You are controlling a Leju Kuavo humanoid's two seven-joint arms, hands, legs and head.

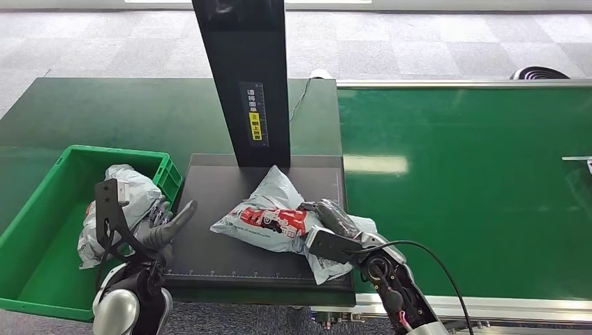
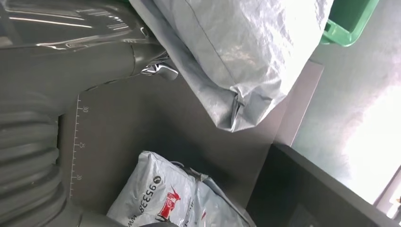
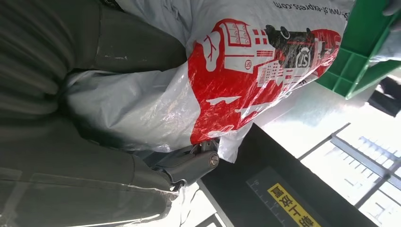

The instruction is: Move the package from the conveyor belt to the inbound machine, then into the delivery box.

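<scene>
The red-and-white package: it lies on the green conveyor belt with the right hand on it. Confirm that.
Not quite. The red-and-white package lies on the black platform of the inbound machine, not on the green conveyor belt. The right hand is on it, as the head view shows.

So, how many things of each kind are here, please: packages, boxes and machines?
Grey plastic mail packages: 2, one with red print on the platform, one in the box
Green plastic delivery box: 1
Black inbound machine with flat platform: 1
Green conveyor belt: 1
Total: 5
</scene>
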